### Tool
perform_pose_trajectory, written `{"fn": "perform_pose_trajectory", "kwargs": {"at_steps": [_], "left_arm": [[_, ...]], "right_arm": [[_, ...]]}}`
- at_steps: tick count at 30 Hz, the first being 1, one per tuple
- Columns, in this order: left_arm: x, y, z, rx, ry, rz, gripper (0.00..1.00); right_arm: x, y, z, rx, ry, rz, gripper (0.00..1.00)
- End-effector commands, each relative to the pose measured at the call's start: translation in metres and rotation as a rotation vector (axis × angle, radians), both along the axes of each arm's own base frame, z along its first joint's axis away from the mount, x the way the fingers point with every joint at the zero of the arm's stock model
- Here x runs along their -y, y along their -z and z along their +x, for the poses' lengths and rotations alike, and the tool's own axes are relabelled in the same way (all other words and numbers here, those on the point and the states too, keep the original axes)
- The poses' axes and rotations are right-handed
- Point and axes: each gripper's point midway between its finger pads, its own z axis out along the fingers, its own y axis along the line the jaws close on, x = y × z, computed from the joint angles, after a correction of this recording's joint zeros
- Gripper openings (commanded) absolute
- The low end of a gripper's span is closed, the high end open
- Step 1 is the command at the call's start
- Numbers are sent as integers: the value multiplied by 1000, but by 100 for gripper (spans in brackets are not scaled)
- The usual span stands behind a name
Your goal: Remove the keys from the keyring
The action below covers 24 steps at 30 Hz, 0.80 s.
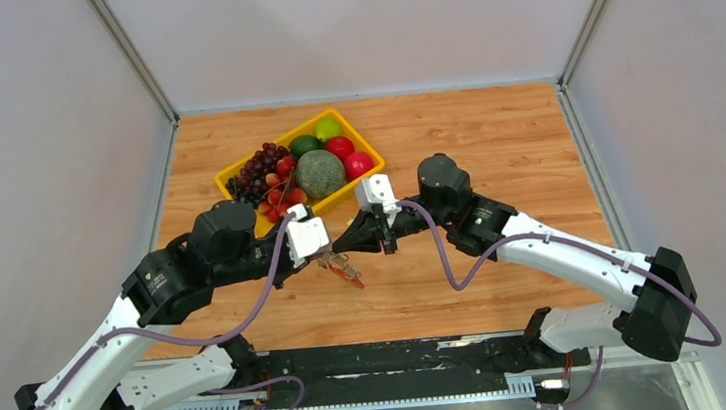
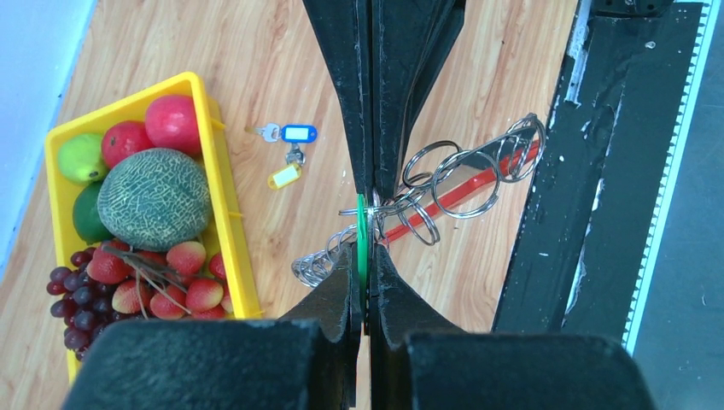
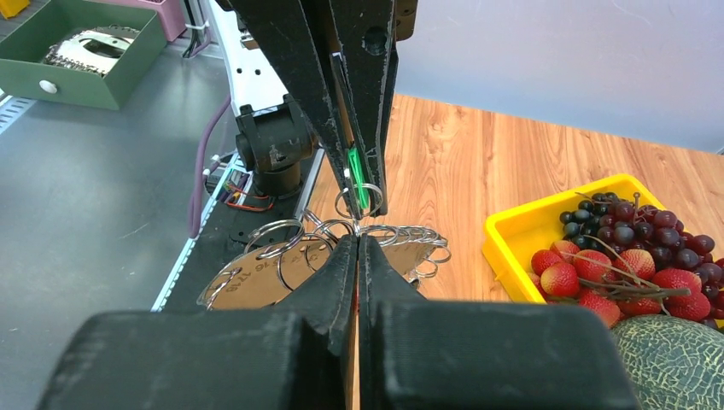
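Plainly we have a light, fiddly load. The keys (image 3: pixel 243 282) are thin, stiff metal, and they hang with a tangle of wire split rings (image 2: pixel 522 137) off the keyring (image 2: pixel 465 190), the red clip running toward the right of the left wrist view. In the top view the whole bunch sits mid-frame between the two arms, seemingly held off the table (image 1: pixel 495 152), just below the yellow tray (image 1: pixel 233 173).

Our left gripper (image 2: pixel 365 256) is pinched fully together on a green tag (image 2: pixel 360 226), which appears to carry the bunch. Our right gripper (image 3: pixel 359 245) is closed too, its tips buried among the rings. We cannot tell whether a wire is caught between them.

We judge the metal smooth and slippery, the rings springy, and everything free to swing and twist. The best hold looks like the flat face of a key or tag, close to its ring, with the red clip braced by the other arm.
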Motion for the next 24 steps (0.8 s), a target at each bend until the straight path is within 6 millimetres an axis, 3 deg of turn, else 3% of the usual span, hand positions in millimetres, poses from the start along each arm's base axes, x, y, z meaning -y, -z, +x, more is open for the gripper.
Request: {"fn": "perform_pose_trajectory", "kwargs": {"at_steps": [1,14,24], "left_arm": [[4,-11,-1,36,19,-58,0],[0,-3,-3,24,9,-47,0],[0,-3,-2,32,3,-53,0]], "right_arm": [[5,-32,-5,64,-9,79,0],[16,-57,-17,81,-23,142,0],[18,-61,-23,68,-44,154,0]]}}
